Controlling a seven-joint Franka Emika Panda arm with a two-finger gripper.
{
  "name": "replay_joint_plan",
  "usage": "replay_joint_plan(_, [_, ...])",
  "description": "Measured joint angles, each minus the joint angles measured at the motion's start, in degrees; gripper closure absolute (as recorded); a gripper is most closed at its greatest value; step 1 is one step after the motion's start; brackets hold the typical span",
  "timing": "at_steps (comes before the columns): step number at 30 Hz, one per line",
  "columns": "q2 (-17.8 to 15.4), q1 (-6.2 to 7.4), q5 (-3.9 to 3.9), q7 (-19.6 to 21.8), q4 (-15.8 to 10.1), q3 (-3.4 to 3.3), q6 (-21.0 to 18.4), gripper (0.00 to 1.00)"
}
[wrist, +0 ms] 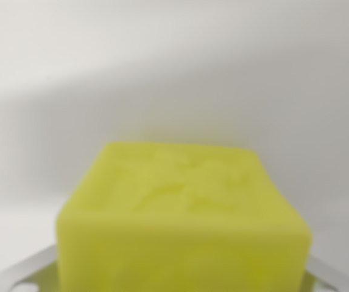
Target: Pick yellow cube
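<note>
In the lower centre of the wrist view, the yellow cube (183,225) is filling most of the bottom half of the frame, sitting very close to the lens and reading out of focus. Its top face is tilting away from the camera, with one flat side facing the lens and the far edge running roughly level across the frame. No long axis is showing: the faces look about equal, though the bottom of the cube is being cut off by the frame edge. Faint raised marks are showing on the top face, too blurred to read.

At both bottom corners, pale metallic parts of the gripper (183,283) are peeking out from beside the cube, one at the wrist view's left with dark slots, one at the wrist view's right. The fingertips are not showing, so whether the jaws are clamping the cube or standing apart cannot be told.

Behind, a plain white surface (174,73) is carrying a soft grey shadow band.
</note>
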Motion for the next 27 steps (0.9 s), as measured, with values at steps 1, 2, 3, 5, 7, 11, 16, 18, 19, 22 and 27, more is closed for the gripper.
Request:
replay_joint_plan(1, [-0.3,0.00,0.00,0.0,-0.1,0.00,-0.2,1.00])
replay_joint_plan(2, [-0.7,0.00,-0.01,0.0,-0.2,0.00,-0.4,1.00])
replay_joint_plan(3, [-1.0,0.00,-0.02,0.0,-0.3,0.00,-0.7,1.00])
replay_joint_plan(5, [-1.6,0.00,-0.05,0.1,-0.5,0.00,-1.1,1.00])
replay_joint_plan(7, [-2.3,0.00,-0.08,0.1,-0.7,0.00,-1.5,1.00])
replay_joint_plan(11, [-3.5,0.00,-0.14,0.1,-1.1,0.00,-2.5,1.00])
replay_joint_plan(16, [-5.1,-0.02,-0.22,0.2,-1.4,0.00,-3.6,1.00])
replay_joint_plan(18, [-5.7,-0.02,-0.25,0.2,-1.6,0.00,-4.1,1.00])
replay_joint_plan(19, [-6.0,-0.02,-0.26,0.2,-1.6,0.00,-4.4,1.00])
replay_joint_plan(22, [-6.9,-0.02,-0.31,0.2,-1.8,0.00,-5.1,1.00])
replay_joint_plan(27, [-8.4,-0.03,-0.38,0.3,-2.0,0.00,-6.3,1.00])
